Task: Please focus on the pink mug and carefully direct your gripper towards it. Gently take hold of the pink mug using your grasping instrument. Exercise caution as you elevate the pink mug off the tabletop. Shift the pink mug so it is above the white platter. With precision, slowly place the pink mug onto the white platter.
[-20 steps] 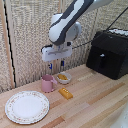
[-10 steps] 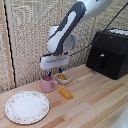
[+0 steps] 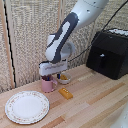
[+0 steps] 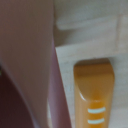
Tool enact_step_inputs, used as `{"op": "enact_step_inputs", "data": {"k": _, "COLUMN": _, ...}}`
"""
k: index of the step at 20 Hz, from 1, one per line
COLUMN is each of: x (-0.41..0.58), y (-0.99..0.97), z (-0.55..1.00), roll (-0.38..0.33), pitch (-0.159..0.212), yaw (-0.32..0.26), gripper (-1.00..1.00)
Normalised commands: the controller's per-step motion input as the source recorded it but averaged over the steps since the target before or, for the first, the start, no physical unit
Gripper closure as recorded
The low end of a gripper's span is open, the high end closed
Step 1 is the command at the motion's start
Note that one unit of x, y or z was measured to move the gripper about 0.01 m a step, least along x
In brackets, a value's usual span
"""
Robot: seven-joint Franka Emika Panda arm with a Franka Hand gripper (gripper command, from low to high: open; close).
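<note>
The pink mug [image 3: 49, 86] stands on the wooden table just behind the white platter [image 3: 26, 106], which lies toward the exterior view's left. My gripper [image 3: 48, 77] hangs straight down at the mug's rim, and its dark fingers [image 3: 44, 77] stand apart, one inside the mug's top and the other outside it. Nothing looks clamped, so the gripper appears open. In the wrist view the pink mug [image 4: 30, 60] fills one side as a blurred wall, very close. No fingertips show there.
A small white bowl [image 3: 64, 78] with orange contents sits right beside the mug. An orange block [image 3: 65, 93] [image 4: 94, 92] lies on the table in front of the bowl. A black box [image 3: 109, 52] stands at the exterior view's right.
The gripper has come down from above the mug until its fingers reach the rim. The mug, platter and bowl have not moved.
</note>
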Motion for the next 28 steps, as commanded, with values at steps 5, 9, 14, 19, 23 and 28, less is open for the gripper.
{"op": "enact_step_inputs", "data": {"k": 5, "x": 0.041, "y": 0.12, "z": -0.11, "roll": -0.029, "pitch": 0.007, "yaw": 0.007, "gripper": 1.00}}
{"op": "enact_step_inputs", "data": {"k": 9, "x": 0.000, "y": 0.02, "z": -0.05, "roll": -0.006, "pitch": 0.009, "yaw": 0.002, "gripper": 1.00}}
{"op": "enact_step_inputs", "data": {"k": 14, "x": -0.001, "y": 0.00, "z": 0.00, "roll": 0.000, "pitch": -0.034, "yaw": -0.007, "gripper": 1.00}}
{"op": "enact_step_inputs", "data": {"k": 19, "x": 0.000, "y": 0.00, "z": 0.27, "roll": 0.016, "pitch": -0.059, "yaw": -0.014, "gripper": 1.00}}
{"op": "enact_step_inputs", "data": {"k": 23, "x": 0.004, "y": 0.00, "z": 0.68, "roll": 0.122, "pitch": -0.058, "yaw": -0.001, "gripper": 1.00}}
{"op": "enact_step_inputs", "data": {"k": 28, "x": 0.030, "y": 0.03, "z": 0.84, "roll": 0.121, "pitch": -0.005, "yaw": 0.000, "gripper": 1.00}}
